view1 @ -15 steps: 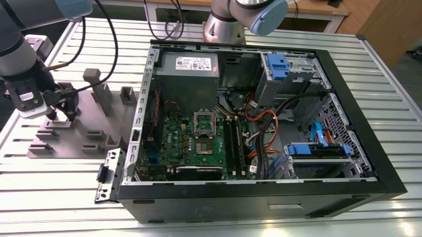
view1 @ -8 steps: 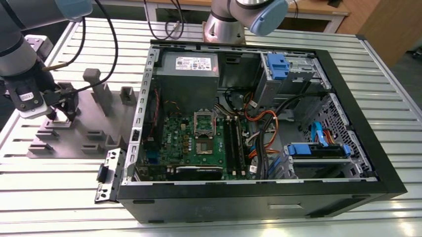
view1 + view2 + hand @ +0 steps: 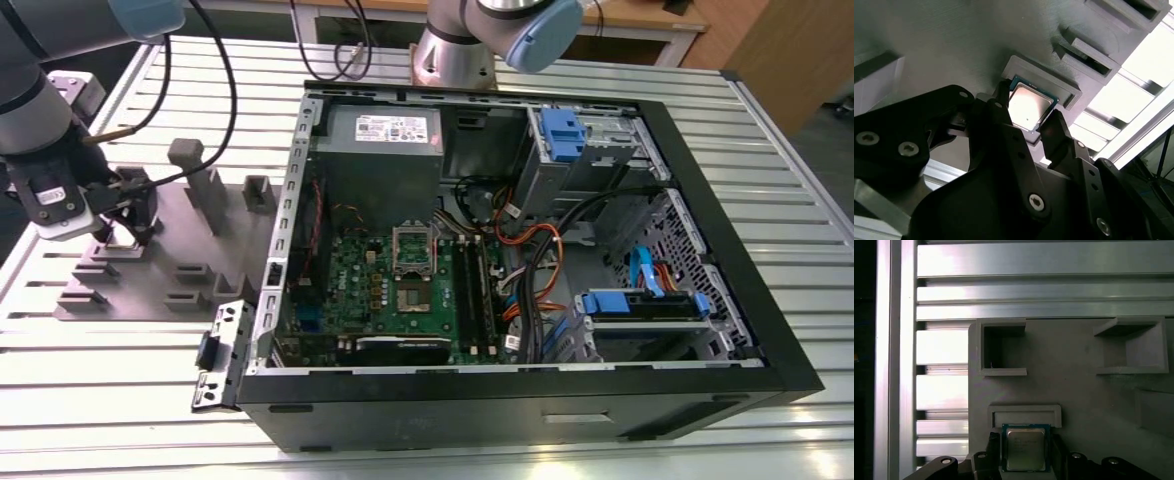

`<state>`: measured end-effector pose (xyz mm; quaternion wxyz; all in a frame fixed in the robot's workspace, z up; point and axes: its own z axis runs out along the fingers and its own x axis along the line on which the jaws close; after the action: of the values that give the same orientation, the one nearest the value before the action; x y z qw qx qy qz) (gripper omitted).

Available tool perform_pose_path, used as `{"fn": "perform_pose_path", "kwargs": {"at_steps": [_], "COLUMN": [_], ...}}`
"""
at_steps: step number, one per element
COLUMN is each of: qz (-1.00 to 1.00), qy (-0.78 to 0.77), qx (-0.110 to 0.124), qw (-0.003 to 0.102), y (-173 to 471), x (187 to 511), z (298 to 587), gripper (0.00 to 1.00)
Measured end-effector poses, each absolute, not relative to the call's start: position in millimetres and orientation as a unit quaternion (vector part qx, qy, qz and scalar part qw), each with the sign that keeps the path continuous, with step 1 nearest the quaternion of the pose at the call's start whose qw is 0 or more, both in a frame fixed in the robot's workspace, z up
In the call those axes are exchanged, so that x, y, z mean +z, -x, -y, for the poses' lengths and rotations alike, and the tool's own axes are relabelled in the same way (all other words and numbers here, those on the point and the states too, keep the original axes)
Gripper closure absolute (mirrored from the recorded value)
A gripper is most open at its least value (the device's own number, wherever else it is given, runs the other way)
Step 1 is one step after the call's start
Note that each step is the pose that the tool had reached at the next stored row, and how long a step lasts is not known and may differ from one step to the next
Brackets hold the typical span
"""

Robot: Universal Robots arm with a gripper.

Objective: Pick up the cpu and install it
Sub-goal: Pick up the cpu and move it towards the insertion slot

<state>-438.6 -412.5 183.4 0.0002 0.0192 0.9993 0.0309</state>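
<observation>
The cpu (image 3: 1025, 449) is a small square chip with a silvery top and a thin green rim. It lies in a shallow recess of the grey fixture plate (image 3: 200, 255), on the exterior view's left. My gripper (image 3: 120, 215) hangs right over that plate. In both wrist views its two black fingers (image 3: 1054, 130) stand on opposite sides of the cpu (image 3: 1026, 104), but the gripper (image 3: 1028, 109) is not yet shut on it. The chip still sits level in its recess. The silver socket frame (image 3: 414, 252) lies on the green motherboard inside the open computer case.
The open black computer case (image 3: 747, 330) fills the middle and the exterior view's right, with cables, blue drive brackets and a power supply inside. Grey blocks and posts (image 3: 187, 160) stand on the fixture plate. A second arm's base (image 3: 461, 50) stands behind the case. The table is slatted aluminium.
</observation>
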Motion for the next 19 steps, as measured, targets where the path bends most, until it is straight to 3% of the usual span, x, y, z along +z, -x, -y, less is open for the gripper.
{"fn": "perform_pose_path", "kwargs": {"at_steps": [19], "qz": [-0.999], "qy": [-0.019], "qx": [0.031], "qw": [0.0], "y": [438.6], "x": [183.0], "z": [412.5], "gripper": [0.49]}}
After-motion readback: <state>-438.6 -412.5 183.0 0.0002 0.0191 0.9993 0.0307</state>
